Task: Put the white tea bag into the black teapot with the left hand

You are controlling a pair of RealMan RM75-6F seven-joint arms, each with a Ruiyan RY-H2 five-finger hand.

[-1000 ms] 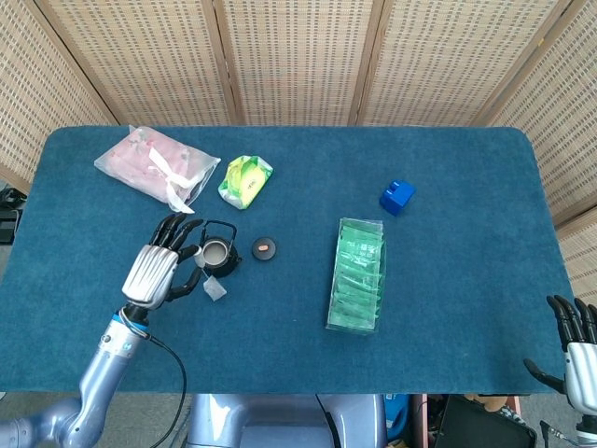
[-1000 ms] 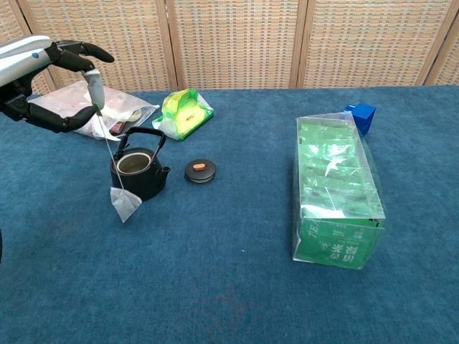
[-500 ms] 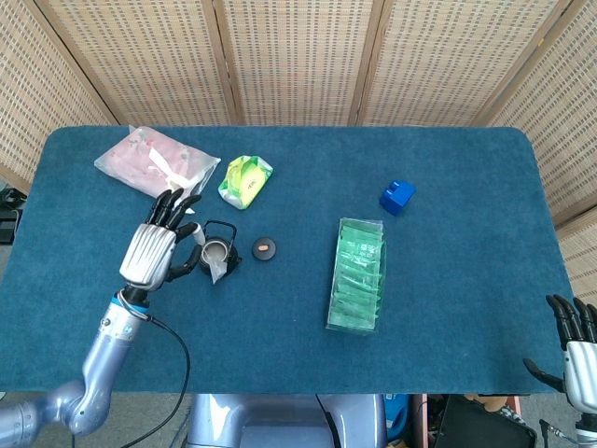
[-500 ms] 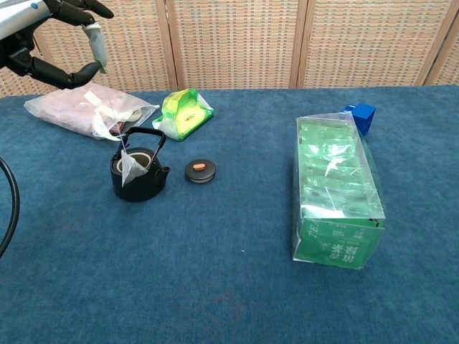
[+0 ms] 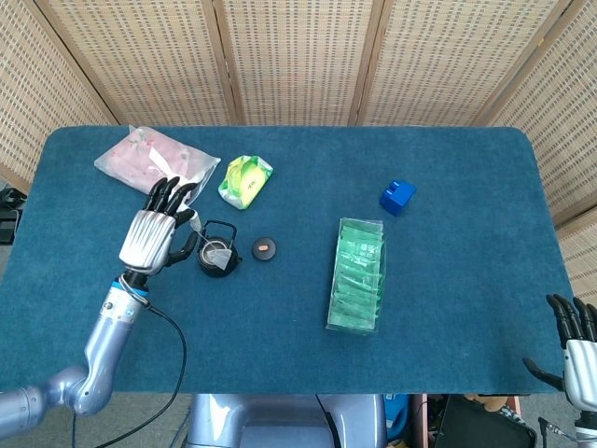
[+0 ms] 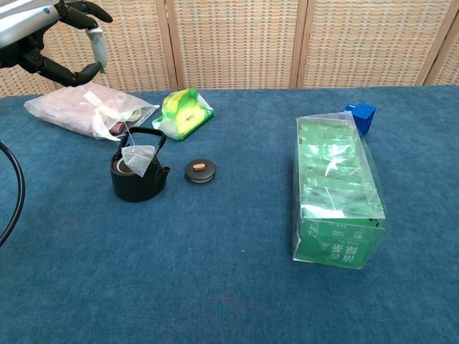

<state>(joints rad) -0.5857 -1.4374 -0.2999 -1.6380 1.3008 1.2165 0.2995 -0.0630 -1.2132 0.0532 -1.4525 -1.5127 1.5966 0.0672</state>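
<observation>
L hand [image 6: 44, 44] fingers [image 6: 92, 12] pinch the paper tag [image 6: 98, 49], raised above the worktop [image 6: 215, 272]. String runs down to the white tea bag [image 6: 138, 159], hanging at the open mouth of the black teapot [image 6: 136, 179], under its handle; can't tell if it's touching the rim. Teapot lid [image 6: 200, 171] lies just beside the pot. Pink packet [image 6: 79, 115] and yellow-green pouch [image 6: 185, 112] behind, green tea box [image 6: 336, 193] and blue cube [image 6: 361, 115] well apart. R hand [image 5: 576, 350] at worktop edge, fingers spread, holding nothing.

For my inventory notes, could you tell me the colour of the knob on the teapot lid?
Orange, on the dark lid; the chest view shows it best.
</observation>
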